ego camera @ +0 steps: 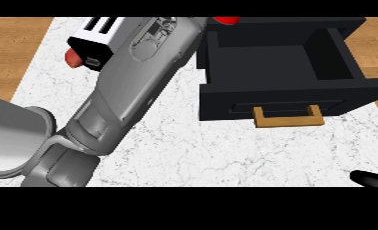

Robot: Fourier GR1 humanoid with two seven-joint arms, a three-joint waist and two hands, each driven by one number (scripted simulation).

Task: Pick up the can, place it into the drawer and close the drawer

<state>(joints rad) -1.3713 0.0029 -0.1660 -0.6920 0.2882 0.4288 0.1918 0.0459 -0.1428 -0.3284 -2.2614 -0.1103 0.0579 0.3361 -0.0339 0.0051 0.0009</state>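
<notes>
The black drawer stands pulled open at the right of the white marble counter, its wooden handle facing me. No object shows inside it. A small red thing, possibly the can, peeks in at the picture's top edge just behind the drawer's back left corner. My left forearm stretches from the lower left up to that spot; its hand is cut off by the top edge. Of my right hand only a black tip shows at the lower right edge.
A white and black toaster-like appliance sits at the back left, partly under my forearm, with a second red object against its left side. A grey rounded body part fills the lower left. A wooden surface borders the counter's left.
</notes>
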